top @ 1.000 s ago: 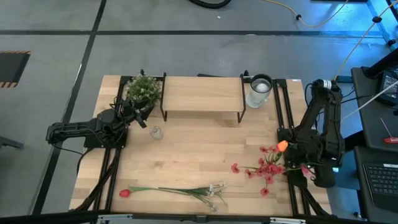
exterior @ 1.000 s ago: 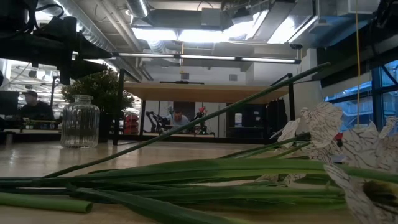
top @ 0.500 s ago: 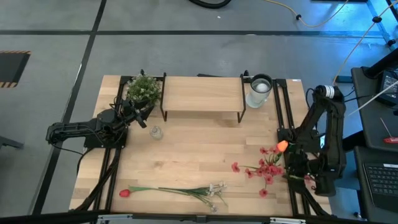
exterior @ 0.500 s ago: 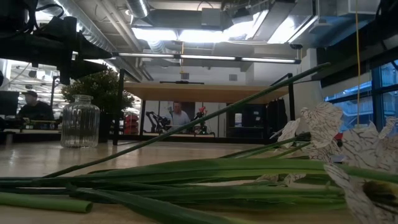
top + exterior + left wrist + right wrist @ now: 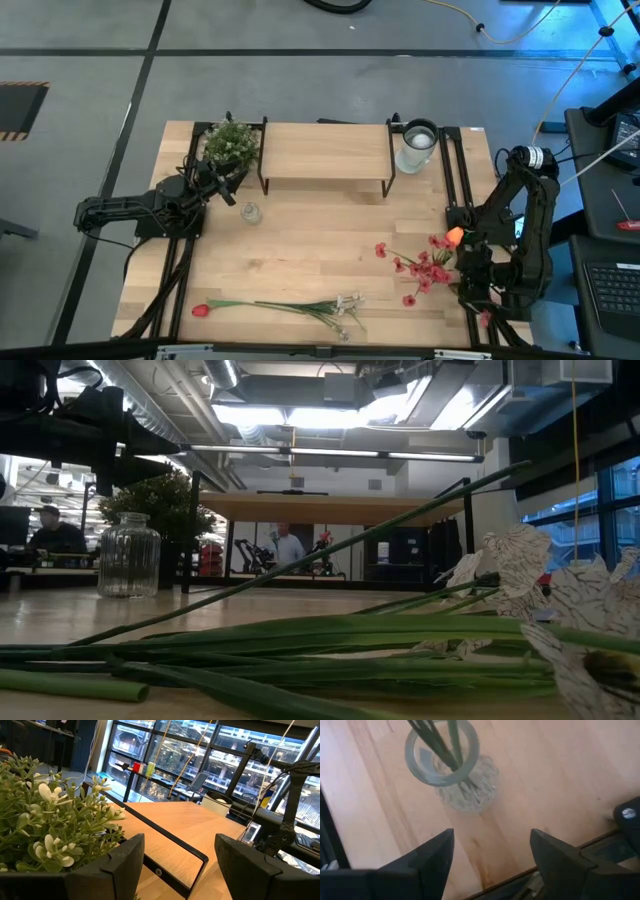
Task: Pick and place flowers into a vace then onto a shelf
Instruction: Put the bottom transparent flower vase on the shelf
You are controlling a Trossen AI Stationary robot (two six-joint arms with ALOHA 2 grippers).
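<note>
Overhead the table (image 5: 300, 230) sits in even, soft light with faint shadows. Down low, ceiling lights (image 5: 300, 415) glare at upper centre, leaving the near stems (image 5: 300, 640) dim, blurred and backlit across the bottom.

Two robot arms at the table. Four flowers: a red tulip (image 5: 200, 310) and a white sprig (image 5: 348, 305) lying flat, an orange tulip (image 5: 455, 236) and a red spray (image 5: 415, 270) in a vase (image 5: 462, 775). Two more glass jars, small (image 5: 251, 212) and large (image 5: 416, 146). One potted plant (image 5: 230, 142). One shelf (image 5: 325, 150).
</note>
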